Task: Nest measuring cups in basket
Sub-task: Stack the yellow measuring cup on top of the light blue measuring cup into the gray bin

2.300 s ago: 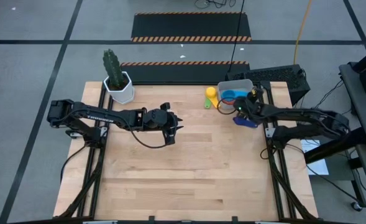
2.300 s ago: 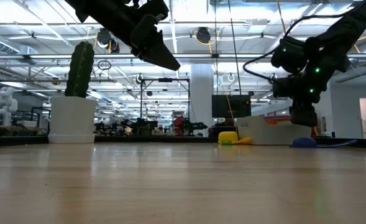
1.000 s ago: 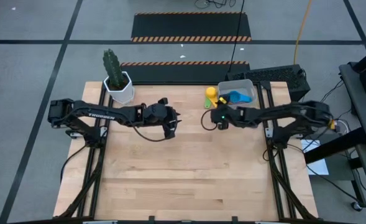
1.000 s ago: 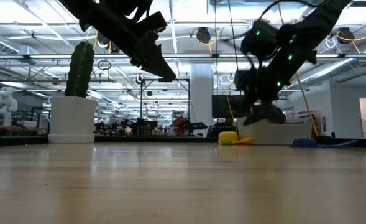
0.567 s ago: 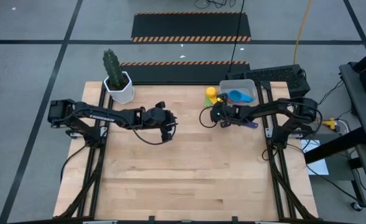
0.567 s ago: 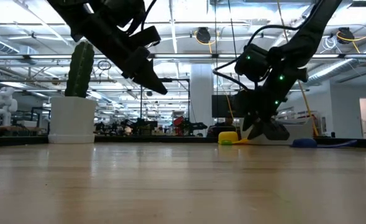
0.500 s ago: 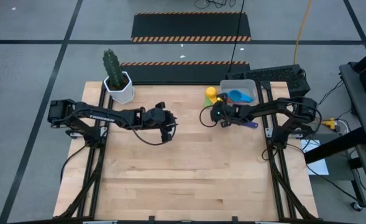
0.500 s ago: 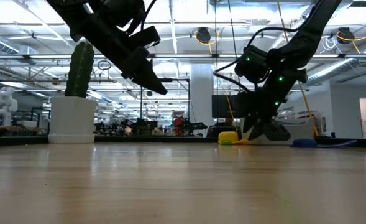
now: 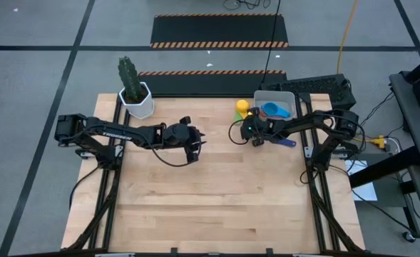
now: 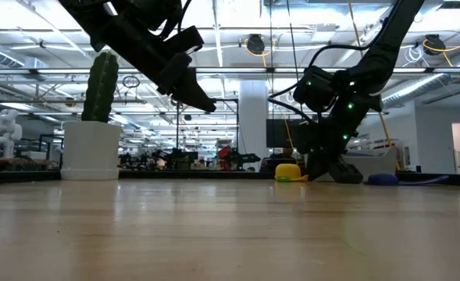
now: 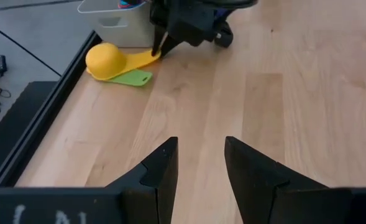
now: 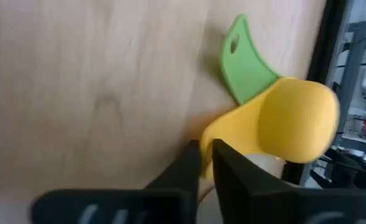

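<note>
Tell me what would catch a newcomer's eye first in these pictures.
Probably the yellow measuring cup, lying upside down over a green one beside the grey basket at the table's far right edge. The right pincer has closed on its handle, while the left pincer hangs open above mid-table.

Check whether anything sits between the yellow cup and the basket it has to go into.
Nothing visible blocks that path. The right gripper pinches the yellow cup by its handle, right beside the basket. The green cup lies under the yellow one, on the side away from the basket.
</note>
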Controlling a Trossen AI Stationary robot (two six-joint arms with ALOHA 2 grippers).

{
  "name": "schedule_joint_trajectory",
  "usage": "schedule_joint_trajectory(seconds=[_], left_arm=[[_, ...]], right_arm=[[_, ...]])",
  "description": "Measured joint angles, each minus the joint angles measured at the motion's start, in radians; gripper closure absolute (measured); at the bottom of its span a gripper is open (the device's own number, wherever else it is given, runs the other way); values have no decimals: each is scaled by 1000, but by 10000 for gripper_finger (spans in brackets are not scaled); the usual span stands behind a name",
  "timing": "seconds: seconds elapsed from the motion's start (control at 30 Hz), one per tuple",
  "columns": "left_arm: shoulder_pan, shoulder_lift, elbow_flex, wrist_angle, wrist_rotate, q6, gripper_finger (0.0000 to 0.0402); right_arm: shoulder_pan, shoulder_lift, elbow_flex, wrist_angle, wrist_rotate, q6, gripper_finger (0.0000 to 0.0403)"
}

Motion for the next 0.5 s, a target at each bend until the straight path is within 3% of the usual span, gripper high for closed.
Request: schedule_joint_trajectory(seconds=[0.2,0.5], left_arm=[[0,0,0,4,0,1,266],[-9,0,0,4,0,-18,266]], right_arm=[[12,-42,0,15,26,41,395],[35,-292,-1,-13,19,261,402]])
